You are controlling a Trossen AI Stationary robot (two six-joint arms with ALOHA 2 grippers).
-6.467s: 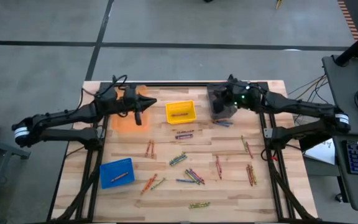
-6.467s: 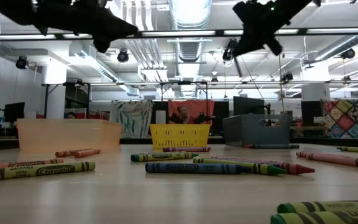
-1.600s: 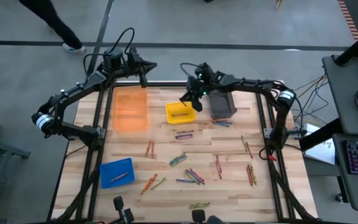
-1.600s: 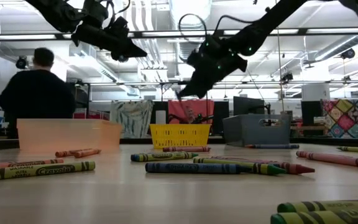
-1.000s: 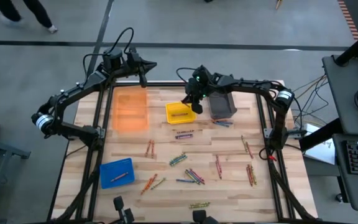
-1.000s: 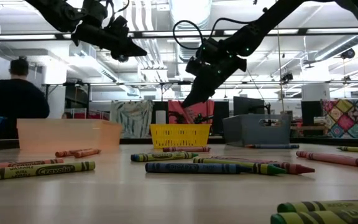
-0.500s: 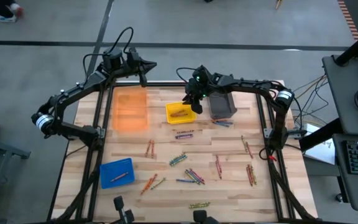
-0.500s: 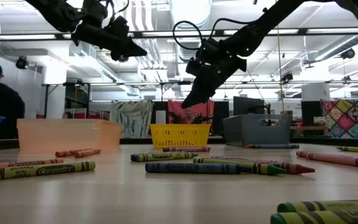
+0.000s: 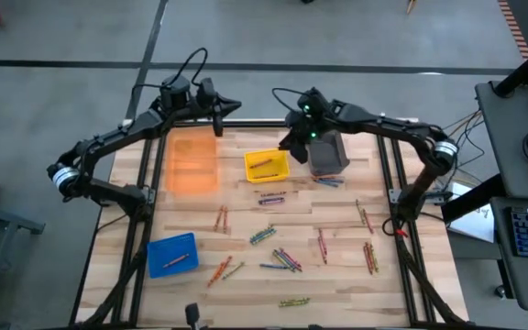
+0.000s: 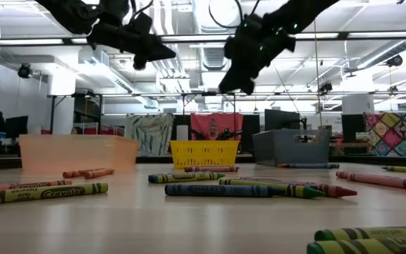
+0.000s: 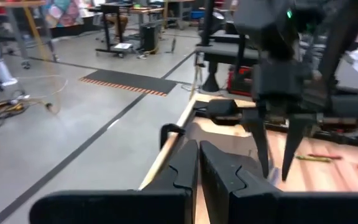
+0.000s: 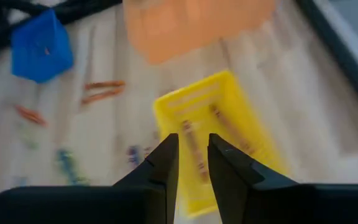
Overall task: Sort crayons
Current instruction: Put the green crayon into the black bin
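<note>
The right gripper (image 9: 293,145) hangs empty above the gap between the yellow slotted plastic bin (image 9: 266,166) and the grey plastic bin (image 9: 328,154); its wrist view shows a narrow gap between the fingers with nothing in it. The yellow bin, just below and ahead of the fingertips, holds two crayons (image 12: 204,134). Judged step: the drop is made, and a pick among the loose crayons (image 9: 280,259) on the wooden table (image 9: 337,280) comes next. To do it well, the arm should clear the bin rim, open wider, align the jaws across one stick, and choose an isolated one rather than a cluster.

The left gripper (image 9: 217,115) waits, closed and empty, over the far edge of the table, beyond the translucent orange plastic bin (image 9: 192,163).

Count: four bins, including the blue plastic bin (image 9: 172,254), which is well away from either gripper and holds one crayon. Roughly two dozen crayons are loose; an exact tally cannot be made.
</note>
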